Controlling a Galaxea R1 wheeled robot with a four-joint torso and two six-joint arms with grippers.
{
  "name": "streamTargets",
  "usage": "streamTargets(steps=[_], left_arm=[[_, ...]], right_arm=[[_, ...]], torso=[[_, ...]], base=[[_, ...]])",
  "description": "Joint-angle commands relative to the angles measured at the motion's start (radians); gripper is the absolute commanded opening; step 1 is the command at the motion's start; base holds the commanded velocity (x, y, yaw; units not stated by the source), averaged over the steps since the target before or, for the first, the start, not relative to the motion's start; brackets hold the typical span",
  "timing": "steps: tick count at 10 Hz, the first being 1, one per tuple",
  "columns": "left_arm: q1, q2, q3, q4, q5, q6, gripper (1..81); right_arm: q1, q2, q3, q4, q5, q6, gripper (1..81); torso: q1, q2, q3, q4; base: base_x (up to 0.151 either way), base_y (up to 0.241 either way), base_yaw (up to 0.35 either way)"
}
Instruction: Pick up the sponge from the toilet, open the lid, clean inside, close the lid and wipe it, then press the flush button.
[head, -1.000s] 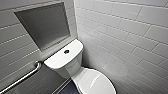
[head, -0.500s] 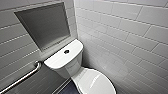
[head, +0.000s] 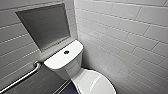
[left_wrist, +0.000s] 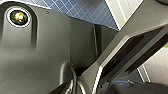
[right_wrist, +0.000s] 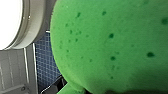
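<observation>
The white toilet (head: 75, 66) stands in the corner in the head view. Its oval lid (head: 97, 83) is down over the bowl. The small dark flush button (head: 66, 52) sits in the middle of the flat tank top (head: 58, 61). In the right wrist view the bright green sponge (right_wrist: 112, 45), pocked with dark pores, looms very close to the camera, and my right gripper is shut on it. Beside the sponge curves the toilet's white rounded rim (right_wrist: 27, 27). The left wrist view shows nothing held in my left gripper.
A metal grab bar (head: 22, 77) runs along the tiled wall left of the tank, under a recessed niche (head: 45, 25). A white tiled wall (head: 125, 37) closes in on the right of the toilet. The floor is small blue tiles (right_wrist: 46, 62).
</observation>
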Motion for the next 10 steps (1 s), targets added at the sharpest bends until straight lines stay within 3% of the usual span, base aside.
streamTargets(steps=[1,2,3,4,5,6,7,9,10], left_arm=[[-0.044,-0.056,0.067,0.01,0.072,0.0,81.1],[-0.051,-0.056,0.071,0.007,0.072,-0.002,81.1],[-0.056,-0.056,0.071,0.005,0.072,-0.005,81.1],[-0.059,-0.059,0.071,0.005,0.071,-0.007,81.1],[-0.065,-0.065,0.071,0.004,0.069,-0.011,81.1],[-0.085,-0.074,0.071,0.004,0.075,-0.022,81.1],[-0.11,-0.08,0.075,0.004,0.08,-0.036,81.1],[-0.145,-0.097,0.11,0.004,0.08,-0.045,81.1],[-0.159,-0.097,0.112,0.004,0.081,-0.045,81.1]], right_arm=[[-0.093,0.021,-0.094,-0.078,0.104,-0.002,1.0],[-0.108,0.026,-0.11,-0.078,0.107,-0.002,1.0],[-0.122,0.03,-0.119,-0.08,0.109,-0.002,1.0],[-0.133,0.035,-0.125,-0.08,0.112,-0.002,1.0],[-0.145,0.047,-0.144,-0.081,0.112,-0.002,1.0],[-0.159,0.07,-0.176,-0.098,0.112,-0.002,1.0],[-0.183,0.102,-0.228,-0.144,0.11,-0.002,1.0],[-0.243,0.202,-0.416,-0.28,0.113,0.01,1.0],[-0.269,0.236,-0.49,-0.291,0.156,0.01,1.0]], torso=[[0.062,-0.097,0.0,-0.05],[0.082,-0.13,0.0,-0.1],[0.098,-0.157,0.0,-0.114],[0.116,-0.185,0.0,-0.141],[0.072,-0.119,0.0,-0.077],[0.087,-0.144,0.0,-0.106],[0.09,-0.151,0.0,-0.123],[0.095,-0.158,0.0,-0.128],[0.096,-0.158,0.001,-0.128]], base=[[0.0,0.0,0.0],[0.0,0.0,0.0],[0.0,0.0,0.0],[0.0,0.0,0.0],[0.0,0.0,0.0],[0.0,0.0,0.0],[0.0,0.0,0.0],[0.0,0.0,0.0],[0.0,0.0,0.0]])
